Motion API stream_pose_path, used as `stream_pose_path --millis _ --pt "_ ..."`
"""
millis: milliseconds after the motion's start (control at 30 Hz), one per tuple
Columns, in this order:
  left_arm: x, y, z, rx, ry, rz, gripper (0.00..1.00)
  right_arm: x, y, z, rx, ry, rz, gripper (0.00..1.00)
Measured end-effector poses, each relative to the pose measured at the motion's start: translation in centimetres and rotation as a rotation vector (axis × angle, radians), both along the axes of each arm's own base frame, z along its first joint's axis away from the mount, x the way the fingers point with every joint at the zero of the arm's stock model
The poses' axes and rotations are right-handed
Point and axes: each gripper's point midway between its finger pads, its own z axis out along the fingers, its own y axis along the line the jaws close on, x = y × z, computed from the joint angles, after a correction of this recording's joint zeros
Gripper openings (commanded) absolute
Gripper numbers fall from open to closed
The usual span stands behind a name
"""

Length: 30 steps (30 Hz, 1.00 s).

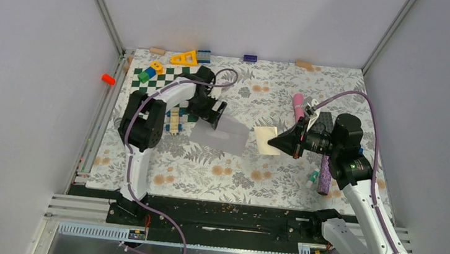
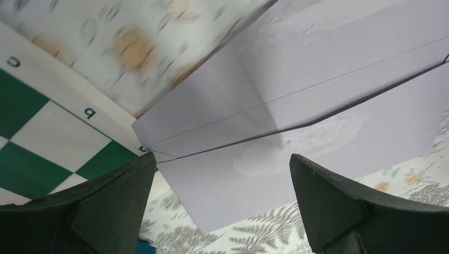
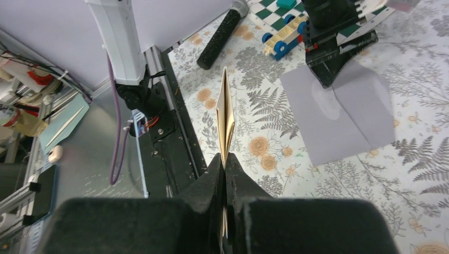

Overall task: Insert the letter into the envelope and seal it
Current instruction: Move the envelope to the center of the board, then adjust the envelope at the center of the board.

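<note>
Now the right gripper (image 3: 225,165), reaching left, pinches the letter (image 3: 225,114), which points lengthwise at the envelope (image 3: 344,114); the left gripper (image 2: 222,165) stands wide open above it.

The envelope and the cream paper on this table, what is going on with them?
The right gripper is shut on the folded cream letter and holds it beside the envelope, which lies on the floral table cover. The left gripper stands open at the envelope's other end. The letter is not yet inside.
</note>
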Motion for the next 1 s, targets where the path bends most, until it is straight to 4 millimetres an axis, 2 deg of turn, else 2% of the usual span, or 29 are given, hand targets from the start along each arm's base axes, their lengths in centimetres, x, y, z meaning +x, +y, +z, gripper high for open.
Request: stream_pose_path --millis 233,333,433,633,733,867,1000 --pt "0.8 -8.1 1.0 -0.064 -0.036 -0.161 0.99 1.2 -0.8 0.5 -0.035 -0.036 -0.081 0.00" --pt "0.3 -10.1 2.1 -0.090 -0.061 -0.202 0.99 1.6 -1.2 0.4 -0.047 -0.041 -0.111 0.00" --pt "0.2 -10.1 3.6 -0.107 -0.100 -0.204 0.99 2.0 -1.4 0.2 -0.059 -0.039 -0.137 0.00" --pt "-1.0 -7.9 7.6 -0.142 -0.168 -0.179 0.99 3.1 -1.9 -0.1 -0.077 -0.035 -0.190 0.00" --pt "-0.8 -7.8 8.4 -0.139 -0.199 -0.176 0.99 3.4 -2.0 -0.1 -0.080 -0.038 -0.209 0.00" --pt "0.2 -8.5 6.5 -0.119 -0.180 -0.177 0.99 3.5 -2.2 0.0 -0.080 -0.042 -0.223 0.00" --pt "1.6 -8.8 3.0 -0.057 -0.139 -0.160 0.99 3.2 -2.3 0.4 -0.075 -0.058 -0.227 0.00"
